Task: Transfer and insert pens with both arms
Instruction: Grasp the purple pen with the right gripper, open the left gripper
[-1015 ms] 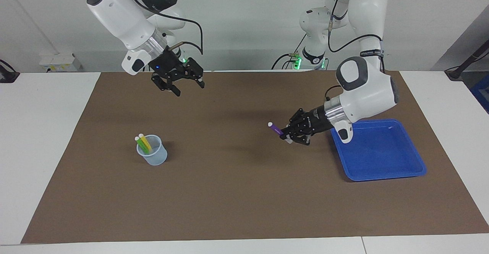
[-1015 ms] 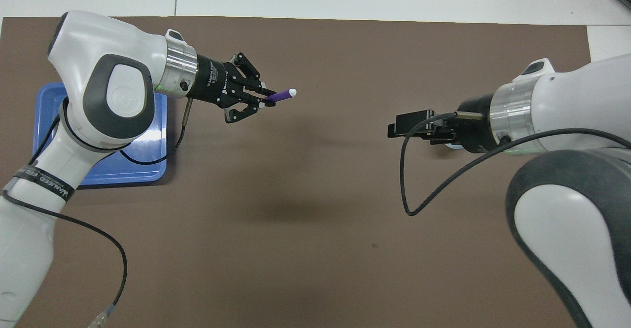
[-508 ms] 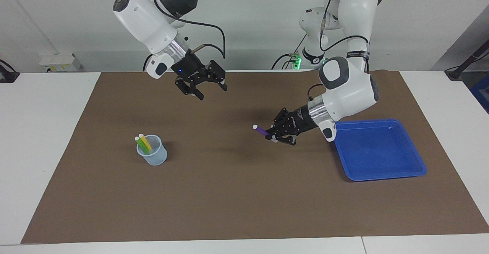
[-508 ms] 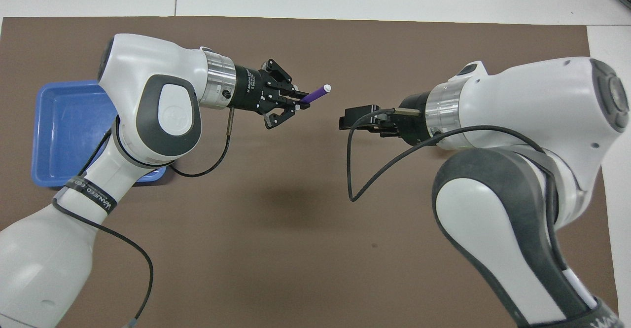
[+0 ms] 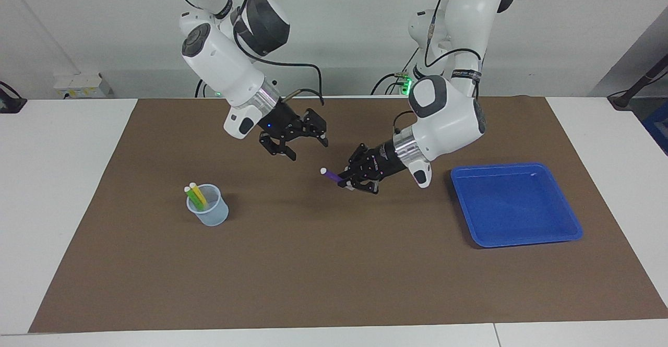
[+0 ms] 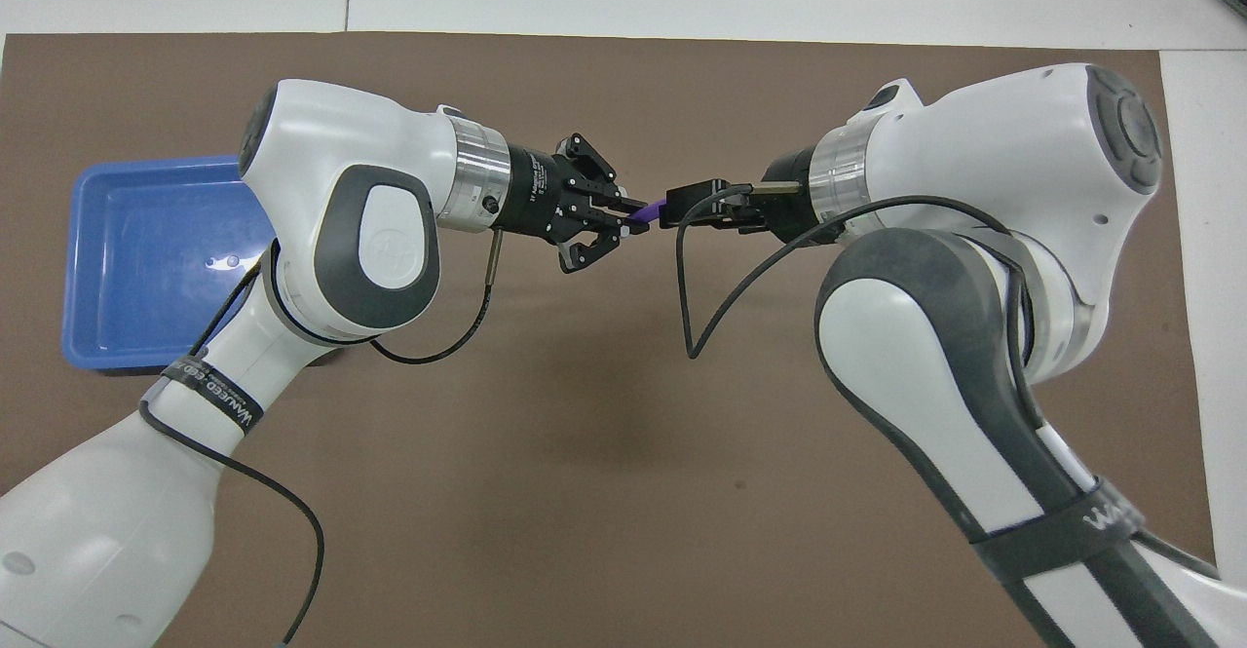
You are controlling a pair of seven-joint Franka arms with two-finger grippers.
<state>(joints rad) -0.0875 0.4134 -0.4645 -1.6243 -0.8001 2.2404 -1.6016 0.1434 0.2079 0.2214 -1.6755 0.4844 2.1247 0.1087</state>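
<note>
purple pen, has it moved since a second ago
Yes. Held by the left gripper, the purple pen has travelled away from the blue tray, toward the cup.

Three pens (purple (image 5: pixel 331 175), green (image 5: pixel 190 195), yellow (image 5: pixel 199 193)), one cup (image 5: pixel 211 214), one blue tray (image 5: pixel 543 233), two arms.

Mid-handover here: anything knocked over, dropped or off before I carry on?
Nothing stands out. The cup stands upright with the yellow pen and green pen in it; the left gripper holds the purple pen; the right gripper is open, apart from it.
</note>
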